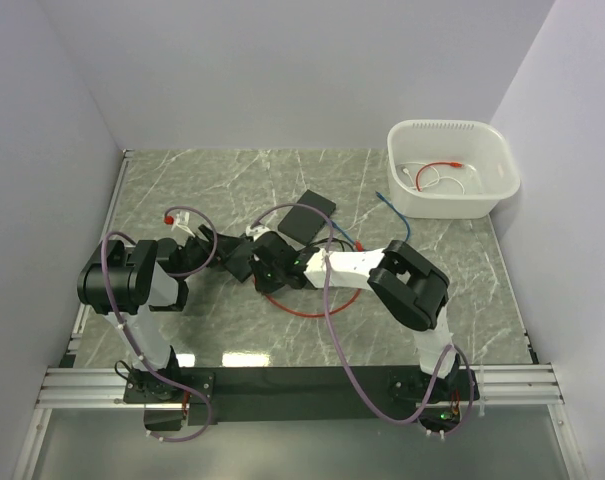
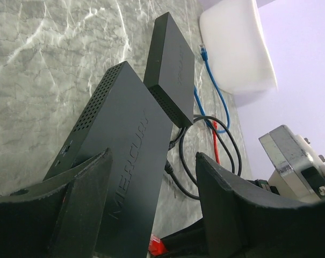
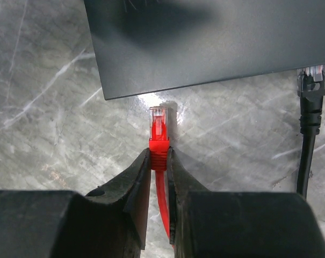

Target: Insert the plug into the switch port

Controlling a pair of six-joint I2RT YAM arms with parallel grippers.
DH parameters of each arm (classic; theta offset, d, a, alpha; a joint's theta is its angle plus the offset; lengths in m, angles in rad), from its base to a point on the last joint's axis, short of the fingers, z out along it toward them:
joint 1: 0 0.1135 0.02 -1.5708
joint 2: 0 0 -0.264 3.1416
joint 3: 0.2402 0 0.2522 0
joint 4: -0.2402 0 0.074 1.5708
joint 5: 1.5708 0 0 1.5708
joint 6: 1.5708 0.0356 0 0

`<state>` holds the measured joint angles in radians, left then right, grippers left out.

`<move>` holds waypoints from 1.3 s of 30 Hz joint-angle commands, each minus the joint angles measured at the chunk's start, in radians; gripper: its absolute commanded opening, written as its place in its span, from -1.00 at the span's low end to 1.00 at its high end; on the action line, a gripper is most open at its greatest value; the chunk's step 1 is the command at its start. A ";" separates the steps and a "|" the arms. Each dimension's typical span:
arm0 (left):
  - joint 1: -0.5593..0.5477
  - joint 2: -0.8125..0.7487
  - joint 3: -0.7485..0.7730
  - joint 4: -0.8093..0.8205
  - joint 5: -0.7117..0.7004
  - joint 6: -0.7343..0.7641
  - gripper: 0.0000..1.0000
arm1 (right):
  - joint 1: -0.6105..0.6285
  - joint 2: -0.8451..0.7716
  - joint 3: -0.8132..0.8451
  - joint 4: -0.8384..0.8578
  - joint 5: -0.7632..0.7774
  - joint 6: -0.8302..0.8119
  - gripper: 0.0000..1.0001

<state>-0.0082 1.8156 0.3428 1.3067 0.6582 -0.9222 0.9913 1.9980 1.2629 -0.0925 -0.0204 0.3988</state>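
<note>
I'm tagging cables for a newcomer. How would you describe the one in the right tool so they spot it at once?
Find the black switch mid-way across the marble table. Just short of its edge, the right tool pinches a red cable behind its clear-tipped plug. The neighbouring black cable already runs into the switch and the blue cable lies loose; only this one is gripped.

Left wrist view: one marking readable. Grey capitals on the top face of the nearer black switch (image 2: 124, 156), running lengthwise along the case, read "MERCUR" plus one further character at the far end, probably "Y", not sharp enough to confirm.

The second black switch (image 2: 170, 54) beyond it has a faint line of lettering on its top face, too small to read.

Right wrist view: nothing legible on the red plug (image 3: 158, 129).

Top view: any print too small to resolve.
</note>
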 commanded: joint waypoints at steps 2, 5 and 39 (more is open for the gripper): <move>-0.003 0.008 0.013 0.168 -0.014 0.011 0.37 | -0.002 0.015 0.062 -0.030 -0.006 -0.008 -1.00; -0.006 -0.027 0.013 0.109 -0.061 0.022 0.37 | -0.002 0.022 0.078 -0.036 -0.009 -0.014 -1.00; -0.056 -0.093 0.246 -0.612 -0.272 0.125 0.34 | 0.000 0.051 0.090 -0.049 -0.001 -0.029 -1.00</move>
<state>-0.0643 1.7126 0.5743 0.6518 0.3363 -0.7979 0.9913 2.0232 1.3094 -0.1318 -0.0280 0.3771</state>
